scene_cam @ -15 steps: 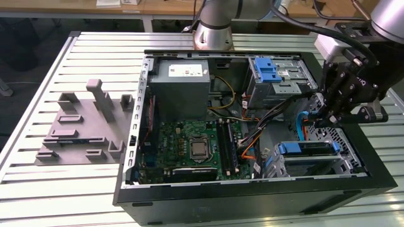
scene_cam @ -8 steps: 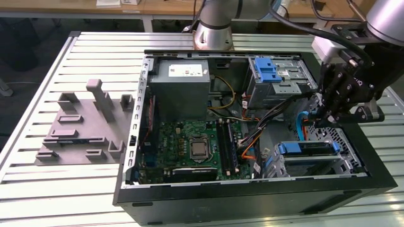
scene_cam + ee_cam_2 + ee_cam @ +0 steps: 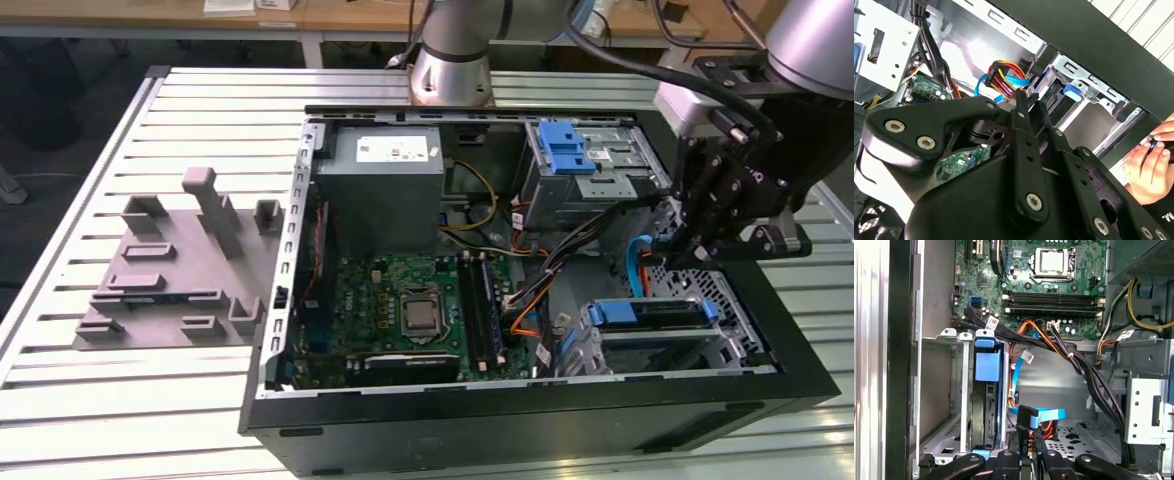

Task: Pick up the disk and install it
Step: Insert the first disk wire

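The disk [image 3: 647, 313] sits slotted in the lower metal drive cage [image 3: 727, 340] at the near right corner of the open computer case, its blue handle facing the motherboard. In the first wrist view the disk [image 3: 988, 367] stands between the cage rails. My gripper [image 3: 687, 258] hangs just beyond the cage, over the cable bundle. In both wrist views the gripper [image 3: 1025, 437] [image 3: 1024, 102] is shut on nothing; beyond its fingertips is a black cable connector [image 3: 1024, 416] that has a blue flat cable [image 3: 1046, 415] and coloured wires [image 3: 1004, 75] attached to it.
Inside the case are a grey power-supply box [image 3: 387, 190], a green motherboard [image 3: 414, 310] and an upper cage with a blue latch [image 3: 574, 160]. A grey moulded fixture [image 3: 180, 270] lies on the slatted table at the exterior view's left. A person's hand [image 3: 1149, 165] rests outside the case wall.
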`<state>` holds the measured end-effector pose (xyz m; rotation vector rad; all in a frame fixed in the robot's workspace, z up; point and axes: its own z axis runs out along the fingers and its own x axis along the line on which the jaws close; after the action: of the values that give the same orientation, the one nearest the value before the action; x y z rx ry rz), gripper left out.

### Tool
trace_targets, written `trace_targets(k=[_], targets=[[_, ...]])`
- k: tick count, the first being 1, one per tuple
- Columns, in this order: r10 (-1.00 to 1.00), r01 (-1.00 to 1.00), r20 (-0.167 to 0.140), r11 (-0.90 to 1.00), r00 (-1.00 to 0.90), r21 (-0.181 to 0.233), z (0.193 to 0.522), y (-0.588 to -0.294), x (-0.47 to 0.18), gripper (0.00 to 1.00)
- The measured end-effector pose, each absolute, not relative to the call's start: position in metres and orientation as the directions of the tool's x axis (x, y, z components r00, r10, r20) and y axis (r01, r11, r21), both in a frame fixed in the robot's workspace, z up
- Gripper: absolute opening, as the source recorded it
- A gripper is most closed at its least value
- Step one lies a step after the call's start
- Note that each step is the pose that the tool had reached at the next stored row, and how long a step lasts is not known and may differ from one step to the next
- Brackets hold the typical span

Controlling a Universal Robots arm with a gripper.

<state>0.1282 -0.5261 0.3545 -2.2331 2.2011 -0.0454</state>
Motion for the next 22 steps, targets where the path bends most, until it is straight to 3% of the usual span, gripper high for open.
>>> trace_targets(k=[6, 8, 22], targets=[[-1.0, -0.999, 0.02, -0.015, 0.014, -0.028, 0.3532, -0.5256, 0.1287, 0.24], [-1.0, -1.0, 0.02, -0.014, 0.014, -0.026, 0.3532, -0.5256, 0.1304, 0.16], [-0.999, -0.999, 0.021, 0.033, -0.032, 0.01, 0.3516, -0.5259, 0.1371, 0.16]])
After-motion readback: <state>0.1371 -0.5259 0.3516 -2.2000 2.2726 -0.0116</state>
